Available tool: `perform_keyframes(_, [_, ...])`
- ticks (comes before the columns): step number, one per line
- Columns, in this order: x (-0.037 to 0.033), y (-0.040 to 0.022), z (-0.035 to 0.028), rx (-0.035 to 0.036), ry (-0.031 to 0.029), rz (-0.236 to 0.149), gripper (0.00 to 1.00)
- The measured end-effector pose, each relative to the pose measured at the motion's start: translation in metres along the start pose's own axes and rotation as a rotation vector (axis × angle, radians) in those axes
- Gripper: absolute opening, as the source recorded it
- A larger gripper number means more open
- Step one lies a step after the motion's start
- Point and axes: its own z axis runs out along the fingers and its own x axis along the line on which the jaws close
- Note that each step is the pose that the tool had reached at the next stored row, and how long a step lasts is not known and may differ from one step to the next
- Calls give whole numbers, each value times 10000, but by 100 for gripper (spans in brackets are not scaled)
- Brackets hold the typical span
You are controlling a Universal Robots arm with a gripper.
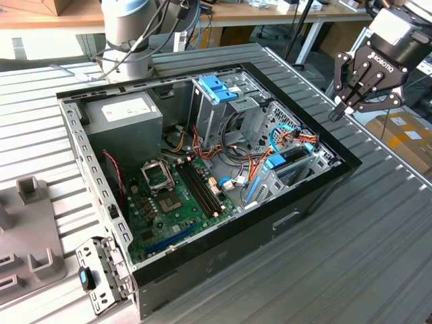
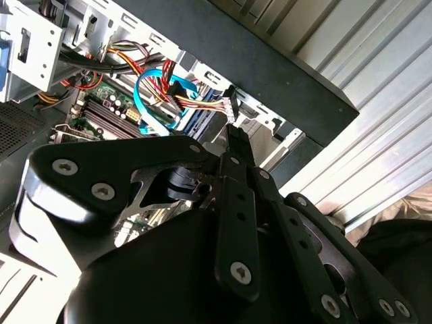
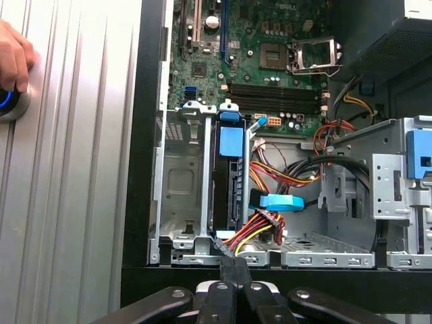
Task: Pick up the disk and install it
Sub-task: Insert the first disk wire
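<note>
A ribbed metal table (image 1: pixel 378 256) carries an open black computer case (image 1: pixel 270 229), lying on its side with its panel off. Inside it, toward the exterior view's left, a grey power-supply box (image 1: pixel 125 115) sits in the far corner, and a green motherboard (image 1: pixel 169 202) covers the floor in front of it. Beside these stands a metal drive cage (image 1: pixel 216 115) topped by a blue handle (image 1: pixel 217 88).

At the case's end on the exterior view's right is a metal drive bay (image 3: pixel 179 175) with two slots side by side. In the first wrist view one slot is bare, and the disk (image 3: pixel 226 182) stands on edge in the slot next to it, blue plastic along its upper edge. A bundle of coloured wires (image 3: pixel 253 223) and a flat blue cable (image 3: pixel 280 201) lie just beside the disk.

The gripper (image 1: pixel 337 111) hangs outside the case, near that same end, its jaws pressed together with nothing between them.

A hand (image 3: pixel 13 57) rests on a round blue-ringed button (image 3: pixel 7 101) on the table.
</note>
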Motion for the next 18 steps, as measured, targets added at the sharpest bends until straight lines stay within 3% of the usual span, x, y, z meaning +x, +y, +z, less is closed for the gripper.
perform_keyframes(1, [0,1,2,62,1,-2,11])
perform_keyframes(2, [0,0,2,227,13,-14,11])
perform_keyframes(4, [0,0,5,422,21,-28,11])
perform_keyframes(5, [0,-1,5,581,31,-39,11])
perform_keyframes(6, [0,-1,6,689,36,-47,11])
perform_keyframes(7, [1,-1,8,1006,53,-68,11])
perform_keyframes(8, [1,-1,10,1209,63,-81,11])
perform_keyframes(9, [1,-2,11,1268,65,-86,11])
perform_keyframes(18, [1,-1,10,1271,70,-152,11])
